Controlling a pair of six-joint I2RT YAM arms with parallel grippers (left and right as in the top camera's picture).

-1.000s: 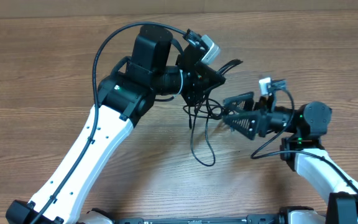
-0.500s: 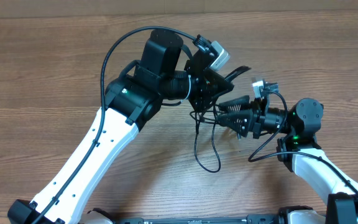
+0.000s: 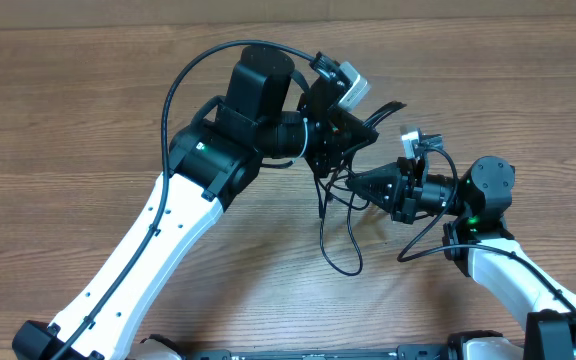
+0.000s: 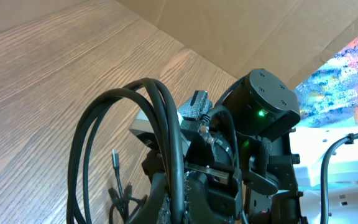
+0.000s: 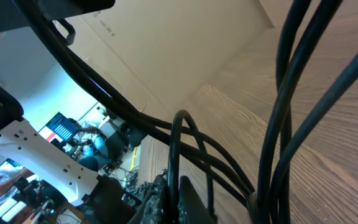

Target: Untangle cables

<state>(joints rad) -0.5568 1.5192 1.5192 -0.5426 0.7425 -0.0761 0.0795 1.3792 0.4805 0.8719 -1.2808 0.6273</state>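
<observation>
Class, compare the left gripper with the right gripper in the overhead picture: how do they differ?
The left gripper points rightward; the right gripper points leftward. The left gripper sits farther back over the table, the right gripper nearer. Both are shut on the cables.

— Where is the white-and-black left arm (image 3: 148, 240)?
— It reaches from the worktop's near edge to mid-worktop, its black two-finger left gripper (image 3: 353, 140) clamped.
— And the right?
— The black right gripper (image 3: 356, 183) is pinched closed, pointing at the left one, just beside it.

Thin black cables (image 4: 163, 118) above a brown, wood-grained surface (image 3: 68, 120); the left arm (image 3: 138, 260) and right arm (image 3: 513, 285) show white shells with black joints, a green light (image 3: 473, 222) on the right.
</observation>
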